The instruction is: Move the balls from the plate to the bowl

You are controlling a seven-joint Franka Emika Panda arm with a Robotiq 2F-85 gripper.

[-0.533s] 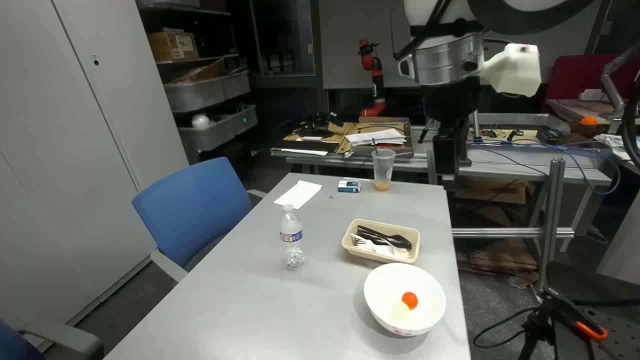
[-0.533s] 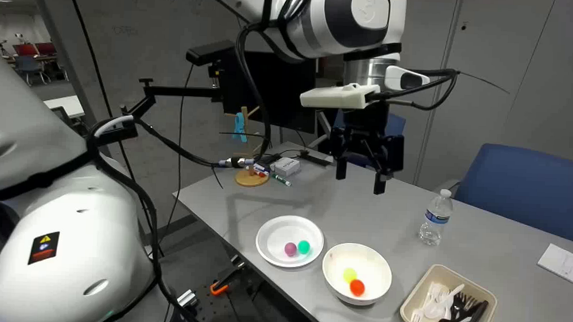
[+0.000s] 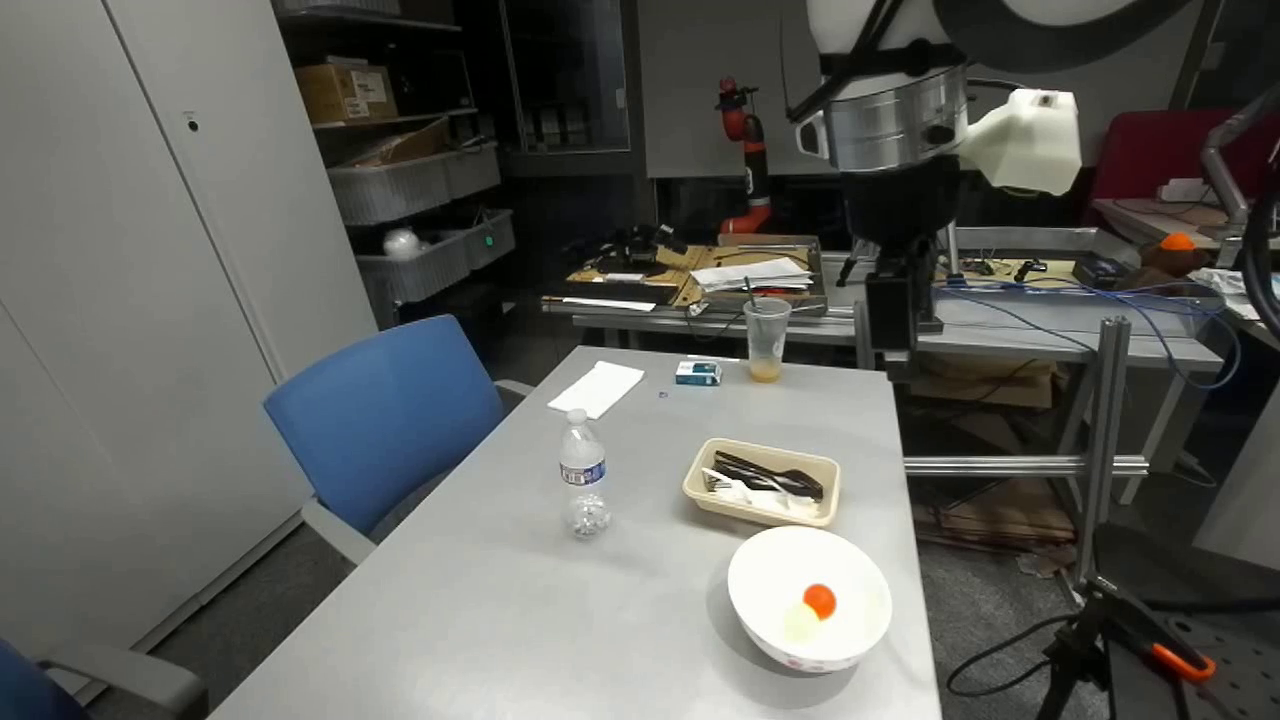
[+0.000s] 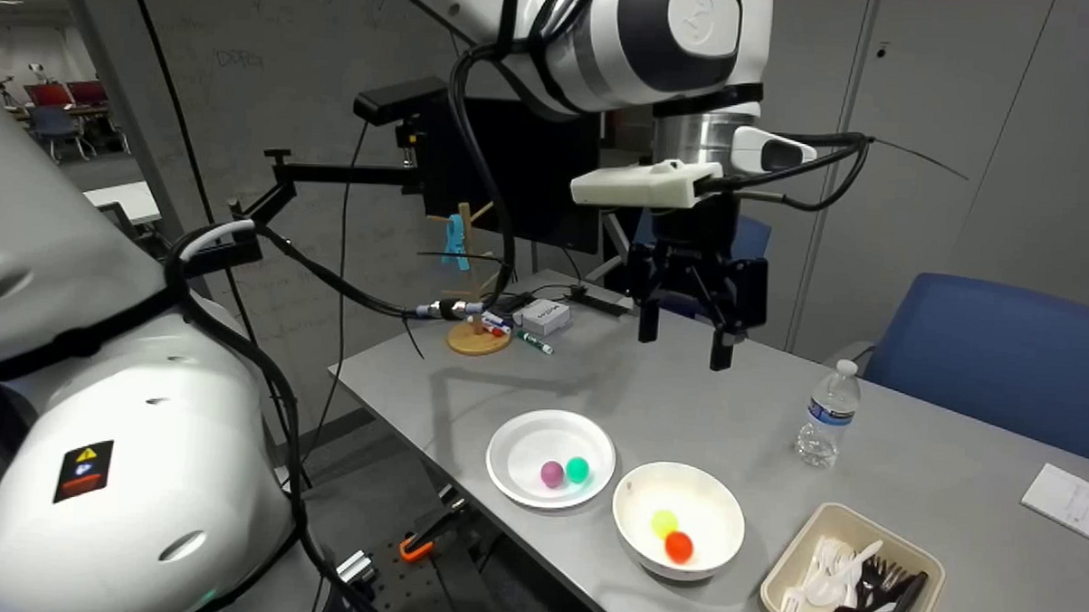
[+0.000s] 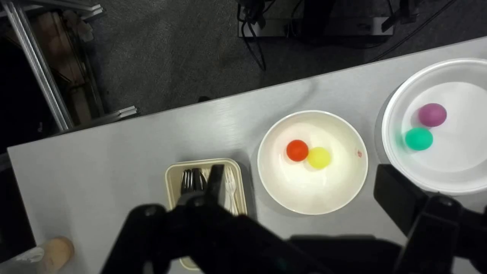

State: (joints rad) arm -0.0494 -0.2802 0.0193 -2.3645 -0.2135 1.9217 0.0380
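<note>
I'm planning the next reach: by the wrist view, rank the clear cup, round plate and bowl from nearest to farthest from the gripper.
1. Bowl: near the middle
2. Round plate: at the right edge
3. Clear cup: bottom left corner

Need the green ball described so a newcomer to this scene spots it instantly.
On the grey table, beside the deeper white bowl, sits a round, shallow white plate. It holds only the purple ball and the green ball. The green one is nearer the bowl, and its teal-green colour sets it apart.
</note>
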